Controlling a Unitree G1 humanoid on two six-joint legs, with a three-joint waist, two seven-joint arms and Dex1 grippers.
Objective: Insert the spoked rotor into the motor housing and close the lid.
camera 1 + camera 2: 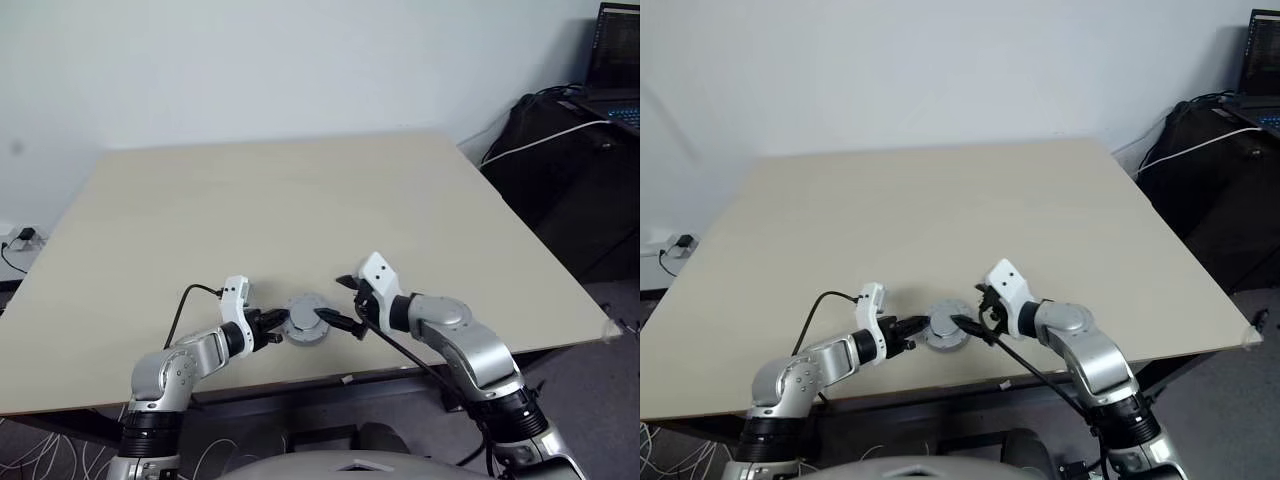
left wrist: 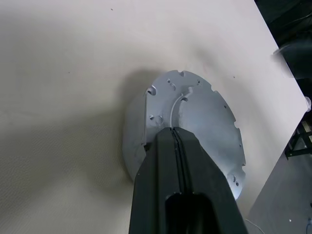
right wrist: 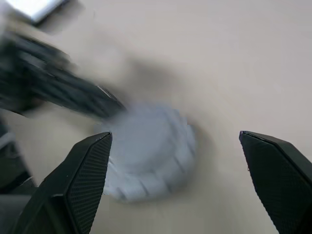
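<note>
Matt grey metal lid (image 2: 195, 112); smooth pale wood table (image 1: 300, 200).

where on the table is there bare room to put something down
Nearly the whole table is bare: the far half up to the wall, and both side strips out to the left and right edges. It is crowded only at the near edge, where the left gripper and right gripper flank the round grey lid.

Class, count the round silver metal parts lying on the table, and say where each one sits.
1: a silver disc near the table's front edge, between the two grippers. Anything beneath it would be hidden.
</note>
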